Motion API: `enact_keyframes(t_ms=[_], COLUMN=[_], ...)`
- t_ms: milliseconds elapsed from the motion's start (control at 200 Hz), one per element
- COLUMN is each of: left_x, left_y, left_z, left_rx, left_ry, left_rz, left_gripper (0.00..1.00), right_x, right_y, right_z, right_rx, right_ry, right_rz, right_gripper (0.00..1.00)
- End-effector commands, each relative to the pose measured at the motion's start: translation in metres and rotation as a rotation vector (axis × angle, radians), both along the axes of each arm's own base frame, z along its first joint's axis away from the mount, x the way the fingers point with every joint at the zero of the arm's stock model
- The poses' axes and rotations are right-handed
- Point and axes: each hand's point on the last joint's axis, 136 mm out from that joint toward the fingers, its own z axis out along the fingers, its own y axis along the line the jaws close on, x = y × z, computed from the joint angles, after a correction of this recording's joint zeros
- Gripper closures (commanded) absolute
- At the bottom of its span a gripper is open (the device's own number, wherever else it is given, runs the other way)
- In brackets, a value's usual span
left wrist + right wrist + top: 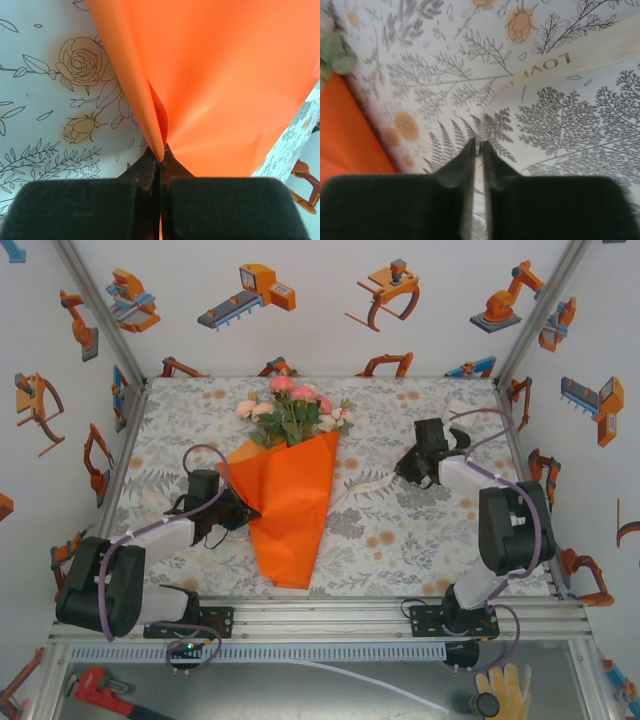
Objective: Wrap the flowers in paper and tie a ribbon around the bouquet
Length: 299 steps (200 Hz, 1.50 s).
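Note:
The bouquet lies mid-table: pink and cream flowers [290,410] stick out of the wide end of an orange paper [285,510] cone. My left gripper [245,510] is shut on the cone's left edge. In the left wrist view the paper [225,75] folds into the closed tips of the left gripper [161,157]. The cream ribbon [365,483] trails right from the cone to my right gripper [400,472]. In the right wrist view the ribbon [600,47], printed LOVE, runs down into the right gripper [480,144], whose jaws are opening around it with a thin slit between them.
A floral-print cloth [420,530] covers the table. Walls with orange robot stickers close in the left, back and right. A metal rail [320,615] runs along the near edge by both arm bases. Orange paper [345,130] and a leaf [332,50] sit left of the right gripper.

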Motion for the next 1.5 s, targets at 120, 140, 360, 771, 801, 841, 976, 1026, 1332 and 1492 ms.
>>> enact_keyframes(t_ms=[120, 140, 360, 771, 801, 841, 976, 1026, 1332, 1492], left_x=[0.006, 0.007, 0.01, 0.013, 0.011, 0.007, -0.02, -0.038, -0.124, -0.125], left_y=[-0.006, -0.005, 0.0, 0.01, 0.015, 0.026, 0.084, 0.109, 0.196, 0.219], left_z=[0.004, 0.004, 0.003, 0.02, 0.023, 0.032, 0.063, 0.068, 0.039, 0.018], left_rx=[0.006, 0.013, 0.056, 0.128, 0.151, 0.187, 0.282, 0.307, 0.466, 0.553], left_ry=[-0.017, -0.018, -0.025, -0.044, -0.037, -0.04, -0.002, 0.042, 0.425, 0.404], left_rz=[-0.03, -0.03, -0.023, -0.014, 0.0, 0.03, 0.262, 0.361, 0.754, 0.801], left_gripper=[0.97, 0.95, 0.82, 0.66, 0.64, 0.61, 0.54, 0.54, 0.51, 0.42], right_x=[-0.045, -0.052, -0.128, -0.154, -0.151, -0.149, -0.148, -0.148, -0.147, -0.147], right_y=[0.039, 0.05, 0.227, 0.366, 0.363, 0.357, 0.349, 0.348, 0.352, 0.358], right_z=[0.091, 0.099, 0.109, 0.032, 0.027, 0.02, -0.001, -0.007, -0.007, -0.003], right_rx=[-0.154, -0.159, 0.292, 0.367, 0.337, 0.287, 0.236, 0.236, 0.214, 0.232], right_ry=[-0.225, -0.253, -0.321, -0.147, -0.149, -0.14, -0.108, -0.101, -0.132, -0.151], right_rz=[0.251, 0.282, 0.642, 0.839, 0.836, 0.831, 0.833, 0.832, 0.891, 0.923], right_gripper=[0.55, 0.53, 0.64, 0.71, 0.7, 0.7, 0.7, 0.7, 0.7, 0.7])
